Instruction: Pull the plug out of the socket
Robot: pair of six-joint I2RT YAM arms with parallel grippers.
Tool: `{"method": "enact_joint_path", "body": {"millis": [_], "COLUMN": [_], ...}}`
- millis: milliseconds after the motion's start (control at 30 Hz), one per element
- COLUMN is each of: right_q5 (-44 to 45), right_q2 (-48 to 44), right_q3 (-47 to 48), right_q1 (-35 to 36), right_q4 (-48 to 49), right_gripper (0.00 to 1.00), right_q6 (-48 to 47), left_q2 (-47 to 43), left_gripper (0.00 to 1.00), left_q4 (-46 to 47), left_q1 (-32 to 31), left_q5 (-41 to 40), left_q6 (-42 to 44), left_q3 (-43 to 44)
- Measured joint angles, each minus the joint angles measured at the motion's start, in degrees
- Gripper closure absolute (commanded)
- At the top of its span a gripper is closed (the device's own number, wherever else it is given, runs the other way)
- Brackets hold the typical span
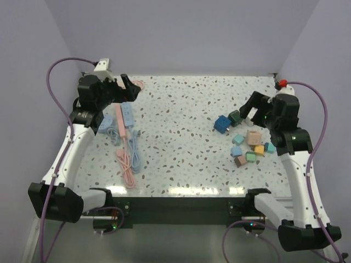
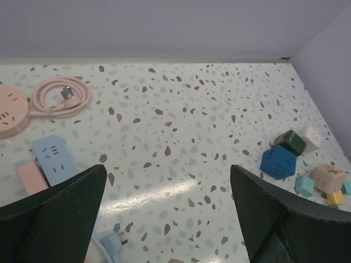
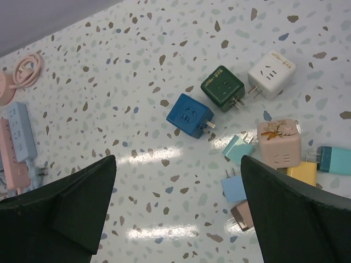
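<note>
On the speckled tabletop (image 1: 181, 109), both arms' fingers stand spread and empty: left fingers (image 2: 60, 213) by the pink power strip (image 1: 120, 125), right fingers (image 3: 71, 208) by cube plugs (image 3: 189, 115) well right of it, their prongs (image 3: 238, 104) clearest in the right wrist view.

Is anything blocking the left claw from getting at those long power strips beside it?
Nothing visible does. The open left gripper hangs near the far ends of the blue power strip and pink power strip, with only bare table between. The coiled pink cable lies farther back, out of the path.
</note>
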Motion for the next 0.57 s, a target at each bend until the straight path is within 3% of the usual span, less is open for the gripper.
{"method": "enact_joint_path", "body": {"millis": [567], "right_q5": [5.31], "right_q2": [-9.33], "right_q3": [-1.27], "right_q1": [0.76], "right_q4": [-5.99], "right_gripper": [0.01], "right_q6": [0.83], "left_q2": [-1.97], "left_gripper": [0.0], "left_q4": [2.4], "left_q1": [-1.38], "left_q5": [3.85], "left_q6": [-0.94], "left_q3": [-0.09]}}
